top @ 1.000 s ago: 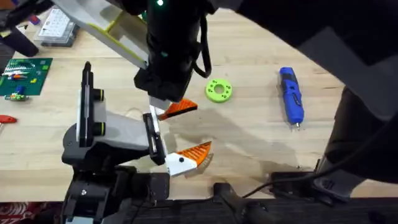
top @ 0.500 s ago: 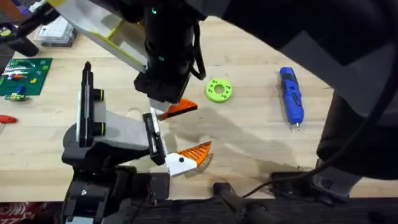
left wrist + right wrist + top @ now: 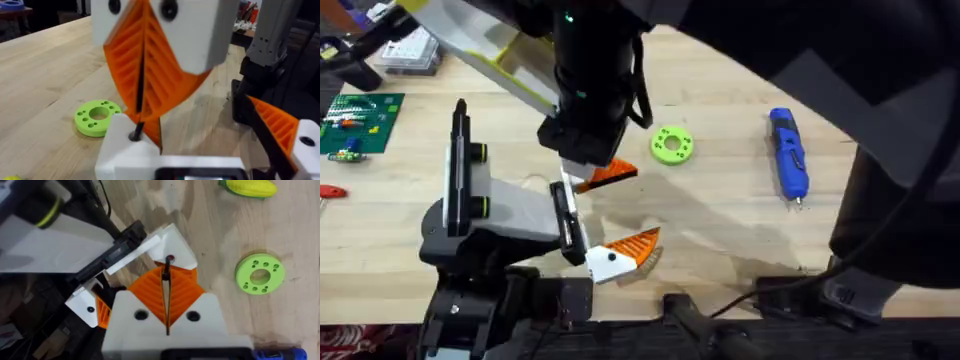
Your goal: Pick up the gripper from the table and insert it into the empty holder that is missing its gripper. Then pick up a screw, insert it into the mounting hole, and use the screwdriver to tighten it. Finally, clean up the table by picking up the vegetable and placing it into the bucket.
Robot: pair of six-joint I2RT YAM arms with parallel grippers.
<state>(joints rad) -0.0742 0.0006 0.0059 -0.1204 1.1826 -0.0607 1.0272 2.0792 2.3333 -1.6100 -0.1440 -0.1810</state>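
Item: small dark-orange triangular wedge gripper (image 3: 616,175) with pale whitish base. Located above the light wooden butcher-block bench (image 3: 720,225), near its middle; pale base end met the upper end of the narrow black bracket holder (image 3: 561,203), orange tip pointed away from it.

Right gripper (image 3: 166,271): white fingers with orange ribbed pads, clenched on the dark-orange wedge, pads pressed nearly together around it.

Left gripper (image 3: 642,205): light grey wedge body with black upright plate and yellow-ringed knobs, at lower left. Its lighter orange ribbed finger (image 3: 632,245) with white base stood right against the black bracket holder; fingers released, nothing between them.

Blue pen-shaped electric screwdriver (image 3: 787,155): lay flat on the bench at the right, metal tip toward the near edge, well apart from both grippers.

Bright green round disc (image 3: 671,145) with small holes: flat on the bench, just beyond the held wedge.

Yellow corn-shaped vegetable (image 3: 248,187): on the bench beyond the disc
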